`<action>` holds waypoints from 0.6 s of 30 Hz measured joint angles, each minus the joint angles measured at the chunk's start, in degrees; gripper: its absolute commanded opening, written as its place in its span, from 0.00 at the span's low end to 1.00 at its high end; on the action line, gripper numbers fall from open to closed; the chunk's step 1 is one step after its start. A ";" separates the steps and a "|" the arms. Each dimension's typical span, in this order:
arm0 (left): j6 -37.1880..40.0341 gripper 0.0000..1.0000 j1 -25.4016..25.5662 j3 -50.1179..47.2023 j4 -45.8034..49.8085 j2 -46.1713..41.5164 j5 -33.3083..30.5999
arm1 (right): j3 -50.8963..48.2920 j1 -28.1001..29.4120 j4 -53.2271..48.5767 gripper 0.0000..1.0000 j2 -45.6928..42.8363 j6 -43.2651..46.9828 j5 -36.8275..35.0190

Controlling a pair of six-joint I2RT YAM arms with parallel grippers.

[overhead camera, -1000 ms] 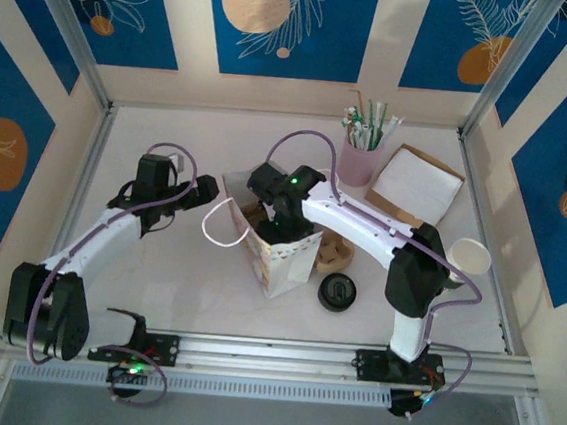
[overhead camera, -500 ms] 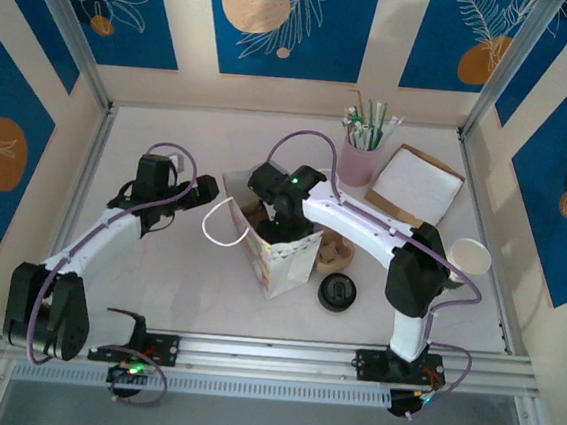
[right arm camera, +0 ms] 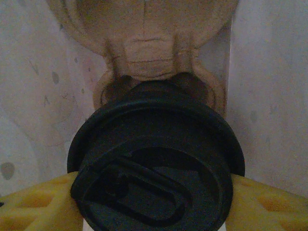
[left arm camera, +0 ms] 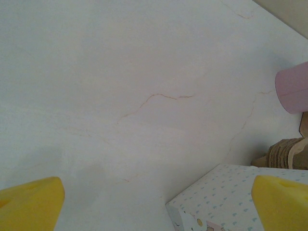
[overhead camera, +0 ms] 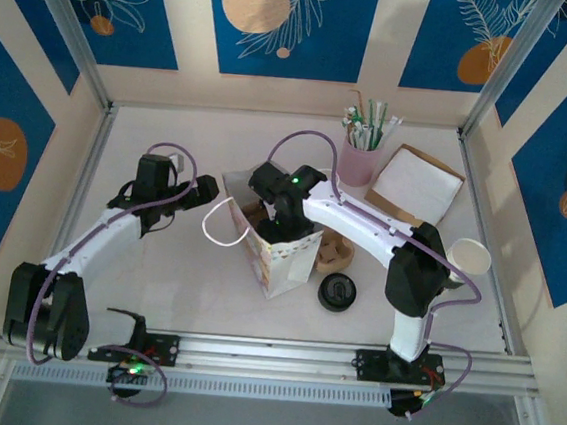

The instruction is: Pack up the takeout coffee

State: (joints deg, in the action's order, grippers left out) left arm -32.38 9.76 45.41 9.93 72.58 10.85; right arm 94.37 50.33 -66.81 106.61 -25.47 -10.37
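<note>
The takeout coffee appears in the right wrist view from above as a round black lid with a sip slot. The cup body is hidden under it. My right gripper is shut on it, a yellow finger pressing each side. It stands inside the patterned paper bag in a brown pulp cup carrier. From above, the right gripper reaches down into the bag's mouth. My left gripper stands open to the left of the bag, with nothing between its fingers.
A loose black lid lies right of the bag, and brown pulp lies beside it. The pink cup of straws and an open cardboard box stand behind. A white paper cup sits at the right edge.
</note>
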 measured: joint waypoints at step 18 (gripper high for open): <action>0.00 1.00 0.00 0.00 0.02 0.00 0.00 | -0.37 -0.46 0.59 0.54 0.11 0.04 0.85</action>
State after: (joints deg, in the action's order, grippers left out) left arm -32.38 9.76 45.41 9.96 72.58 10.85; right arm 94.00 49.87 -66.22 106.72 -25.43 -9.52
